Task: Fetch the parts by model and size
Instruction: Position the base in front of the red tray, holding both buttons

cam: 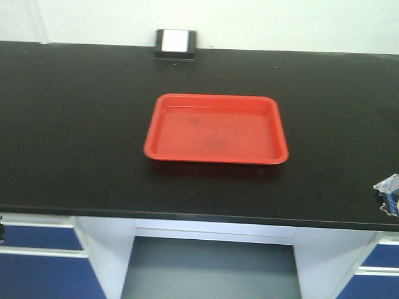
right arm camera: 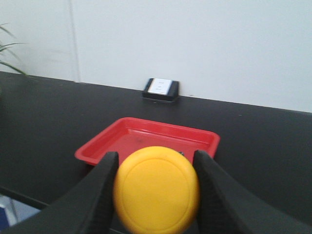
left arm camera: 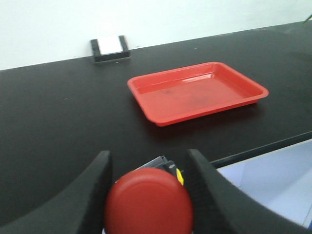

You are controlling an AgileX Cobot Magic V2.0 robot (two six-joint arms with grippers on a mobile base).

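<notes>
My left fingers (left arm camera: pixel 92 195) are clamped on the red-capped switch (left arm camera: pixel 148 207). Its cap sits squarely between the 2 of them, above the counter (left arm camera: pixel 58 112) near its front edge. My right fingers (right arm camera: pixel 95 197) grip the yellow-capped switch (right arm camera: pixel 156 190) the same way, with the red tray (right arm camera: pixel 92 148) lying just beyond it.
</notes>
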